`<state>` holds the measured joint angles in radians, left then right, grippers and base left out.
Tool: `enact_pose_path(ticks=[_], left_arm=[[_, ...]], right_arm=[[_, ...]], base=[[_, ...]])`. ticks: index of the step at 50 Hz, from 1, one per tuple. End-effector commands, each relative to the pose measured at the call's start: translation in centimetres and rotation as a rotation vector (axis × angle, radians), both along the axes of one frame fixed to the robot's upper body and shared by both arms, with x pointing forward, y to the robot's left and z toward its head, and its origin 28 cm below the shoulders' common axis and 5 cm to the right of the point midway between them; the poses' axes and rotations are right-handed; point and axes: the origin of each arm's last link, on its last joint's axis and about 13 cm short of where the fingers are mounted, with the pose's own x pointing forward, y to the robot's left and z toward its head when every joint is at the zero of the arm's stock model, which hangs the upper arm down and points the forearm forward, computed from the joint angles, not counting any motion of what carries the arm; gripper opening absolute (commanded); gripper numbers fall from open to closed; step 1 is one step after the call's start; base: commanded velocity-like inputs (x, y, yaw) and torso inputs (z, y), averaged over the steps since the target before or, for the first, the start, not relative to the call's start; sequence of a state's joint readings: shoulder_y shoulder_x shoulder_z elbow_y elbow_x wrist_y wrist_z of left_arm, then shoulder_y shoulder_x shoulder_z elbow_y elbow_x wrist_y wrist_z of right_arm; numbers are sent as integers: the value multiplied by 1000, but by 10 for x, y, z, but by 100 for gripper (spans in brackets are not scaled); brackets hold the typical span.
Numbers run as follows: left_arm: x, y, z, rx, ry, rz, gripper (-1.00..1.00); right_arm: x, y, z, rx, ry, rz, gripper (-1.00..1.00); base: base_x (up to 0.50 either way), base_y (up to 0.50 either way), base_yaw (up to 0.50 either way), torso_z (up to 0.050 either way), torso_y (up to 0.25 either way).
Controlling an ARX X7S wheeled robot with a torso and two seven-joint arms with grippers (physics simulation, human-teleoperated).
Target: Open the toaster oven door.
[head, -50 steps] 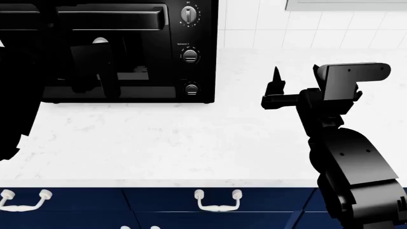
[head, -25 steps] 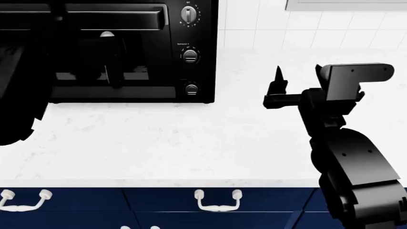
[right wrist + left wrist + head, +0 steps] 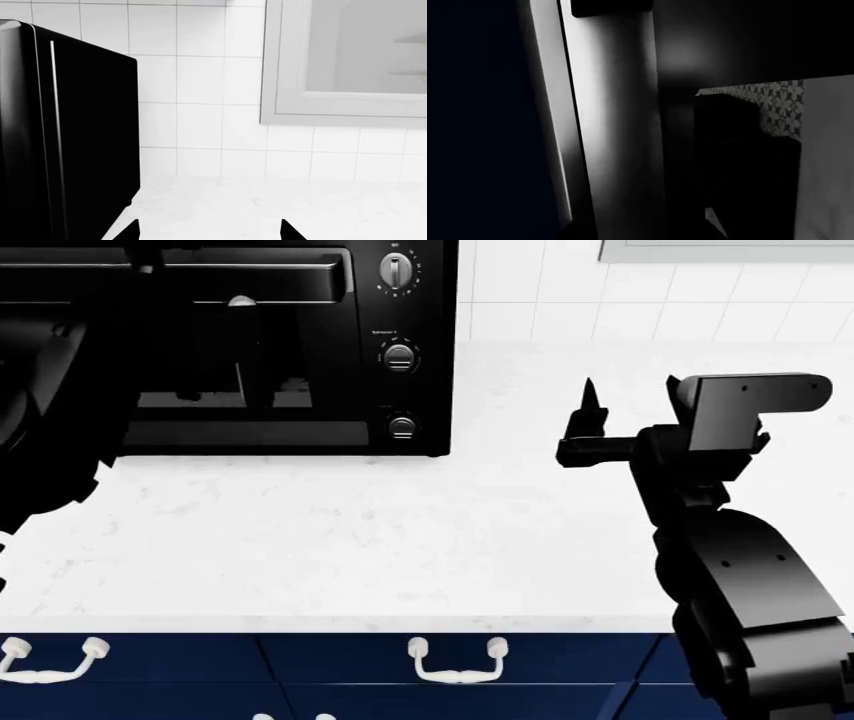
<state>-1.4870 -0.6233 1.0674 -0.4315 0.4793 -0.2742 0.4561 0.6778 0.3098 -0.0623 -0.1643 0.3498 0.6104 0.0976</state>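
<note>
Nearest me, navy cabinet fronts with white handles (image 3: 458,661) run below the white speckled stone counter (image 3: 374,530). My right gripper (image 3: 585,430) hovers over the counter's right half, holding nothing, fingertips (image 3: 288,231) apart, well clear of the big glossy black toaster oven (image 3: 267,350). My left arm (image 3: 47,410) is a dark mass against the oven's left front; I cannot tell how its claw stands, wrist view too dark. Oven sits at the counter's back left by white tile wall (image 3: 200,90). Its glass-windowed black door (image 3: 227,370) looks shut, bar handle (image 3: 247,278) on top, silver-marked knobs (image 3: 399,357) to the right.
</note>
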Motion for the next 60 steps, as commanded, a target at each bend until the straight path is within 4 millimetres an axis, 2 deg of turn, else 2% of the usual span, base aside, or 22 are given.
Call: enact_pose_path(ticks=[1, 23, 60], left_arm=[[2, 0, 0, 15, -3, -6, -100], [-4, -1, -3, 24, 0, -33, -100], [-56, 2, -12, 33, 89, -83, -100]], right_arm=[[-1, -1, 1, 1, -1, -2, 100], [-2, -2, 0, 4, -1, -6, 100], [-4, -2, 2, 18, -15, 1, 100]], base=[[0, 0, 0, 0, 0], [0, 0, 0, 0, 0], [0, 0, 1, 0, 0]])
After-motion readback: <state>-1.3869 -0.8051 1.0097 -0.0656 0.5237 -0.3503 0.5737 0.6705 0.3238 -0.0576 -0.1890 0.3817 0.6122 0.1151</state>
